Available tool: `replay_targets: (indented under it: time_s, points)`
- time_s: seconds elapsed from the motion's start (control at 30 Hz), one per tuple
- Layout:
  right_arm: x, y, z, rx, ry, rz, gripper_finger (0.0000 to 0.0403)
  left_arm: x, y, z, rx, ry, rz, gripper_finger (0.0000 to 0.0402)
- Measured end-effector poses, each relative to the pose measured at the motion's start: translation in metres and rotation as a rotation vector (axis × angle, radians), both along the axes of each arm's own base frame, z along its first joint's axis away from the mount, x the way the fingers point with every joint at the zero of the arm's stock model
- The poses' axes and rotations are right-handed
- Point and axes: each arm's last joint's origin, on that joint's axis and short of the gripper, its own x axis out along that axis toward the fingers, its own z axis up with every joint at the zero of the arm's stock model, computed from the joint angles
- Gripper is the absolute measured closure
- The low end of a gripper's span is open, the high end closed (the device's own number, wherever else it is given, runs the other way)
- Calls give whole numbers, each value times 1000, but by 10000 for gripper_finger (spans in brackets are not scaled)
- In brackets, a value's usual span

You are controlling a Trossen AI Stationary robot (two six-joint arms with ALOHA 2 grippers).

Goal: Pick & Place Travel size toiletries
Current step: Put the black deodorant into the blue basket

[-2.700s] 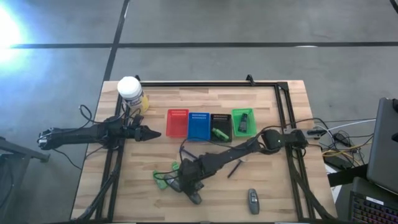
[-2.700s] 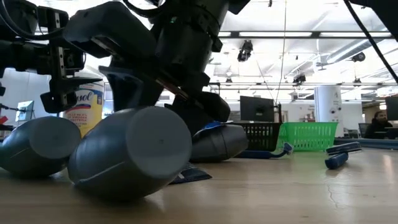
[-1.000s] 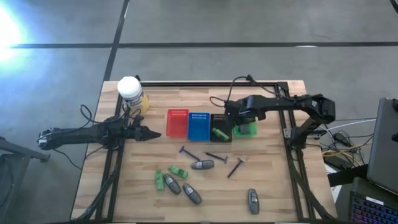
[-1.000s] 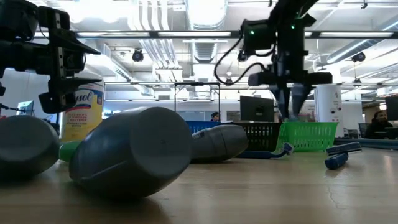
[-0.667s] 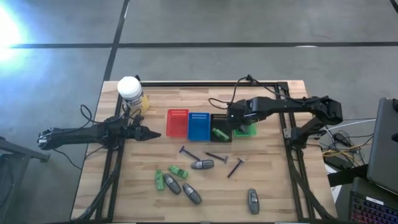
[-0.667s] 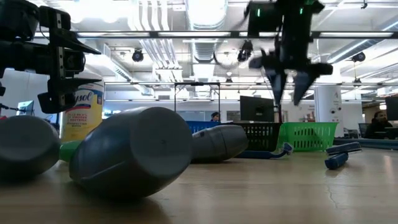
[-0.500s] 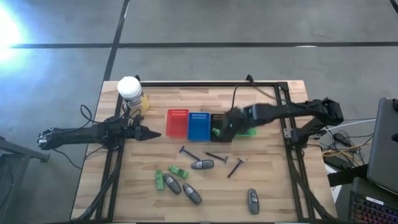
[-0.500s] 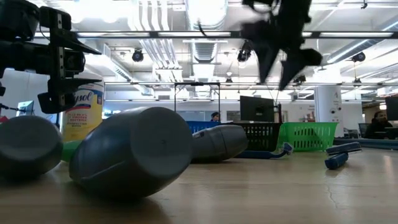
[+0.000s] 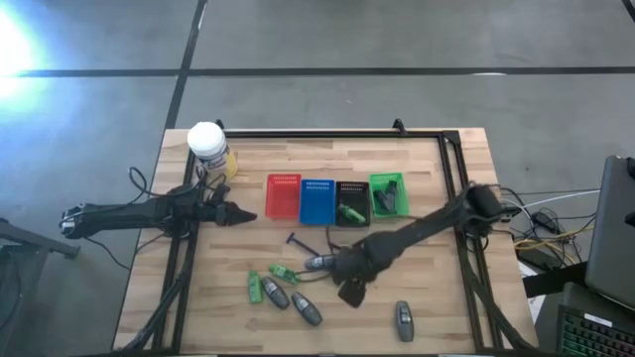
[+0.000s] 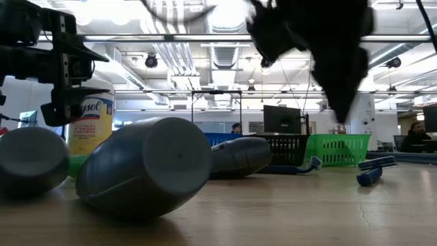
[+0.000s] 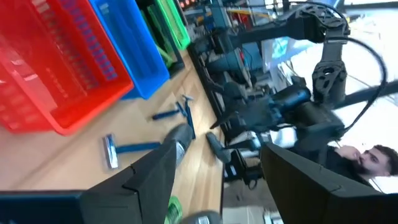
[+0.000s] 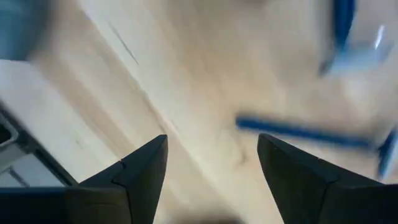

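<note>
Several toiletries lie on the wooden table's near half: green bottles [image 9: 255,289] [image 9: 285,273], grey oval bottles [image 9: 275,294] [image 9: 307,309] [image 9: 319,263] [image 9: 402,319] and a thin razor [image 9: 298,241]. One more green bottle [image 9: 347,212] lies in the black basket, and two dark items lie in the green basket. My right gripper [image 9: 349,290] [image 12: 212,149] is open and hovers low over the table middle, just right of a grey bottle; a blue razor handle [image 12: 298,132] lies ahead of its fingers. My left gripper [image 9: 246,212] [image 11: 217,149] waits open, left of the red basket.
Four slotted baskets stand in a row at the table's far middle: red [image 9: 283,196], blue [image 9: 317,200], black [image 9: 352,193], green [image 9: 388,183]. A white-lidded yellow jar [image 9: 206,144] stands at the far left corner. A black frame rail [image 9: 327,132] runs along the far edge.
My right gripper opened above the green basket, then swung toward the table's near edge and left, coming down over the table middle beside the grey bottle. Its arm now covers the razors that lay there. The left arm has kept still.
</note>
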Motion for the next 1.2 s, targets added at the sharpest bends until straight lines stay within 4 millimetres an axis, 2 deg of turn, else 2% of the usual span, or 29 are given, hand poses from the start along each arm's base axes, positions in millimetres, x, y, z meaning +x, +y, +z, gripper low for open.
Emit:
replay_targets:
  time_s: [0.1, 0.23, 0.43, 0.6, 0.73, 1.0, 1.2]
  points:
    - [-7, 19, -8, -6, 127, -105, 165, 0, -1, -2, -9, 16, -33, 163]
    - [-26, 47, -10, 34, 262, -286, 166, -1, -2, -3, 3, 28, -59, 163]
    - [-60, 83, 7, 55, 357, -635, 147, -1, -2, -4, 10, 37, -78, 163]
    - [-80, 104, 13, 59, 387, -757, 125, -1, -2, -4, 26, 35, -83, 163]
    - [-81, 110, 6, 75, 382, -768, 101, -1, -3, -4, 32, 31, -105, 163]
    - [-93, 103, -28, 16, 432, -776, 61, -1, -4, -4, 21, 31, -137, 163]
    - [-94, 103, -45, 150, 368, -750, 54, -1, -4, -4, 15, 31, -154, 163]
